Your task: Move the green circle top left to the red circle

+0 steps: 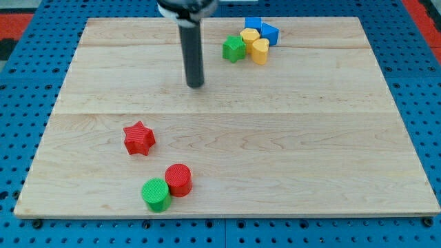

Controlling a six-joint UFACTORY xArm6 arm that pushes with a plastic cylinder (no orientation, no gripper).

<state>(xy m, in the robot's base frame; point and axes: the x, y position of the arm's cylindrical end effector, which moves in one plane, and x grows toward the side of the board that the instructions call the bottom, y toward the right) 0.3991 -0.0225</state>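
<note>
The green circle (156, 194) lies near the view's bottom, left of centre, touching the red circle (178, 179) on that block's lower left side. My tip (196, 85) stands on the board in the upper middle, far above both circles and a little to their right. The rod rises from it to the view's top edge.
A red star (139, 138) lies above and left of the two circles. At the view's top right sits a tight cluster: a green block (233, 49), two yellow blocks (260, 50) (249, 36) and two blue blocks (269, 32) (253, 24). The wooden board (310, 151) lies on a blue pegboard.
</note>
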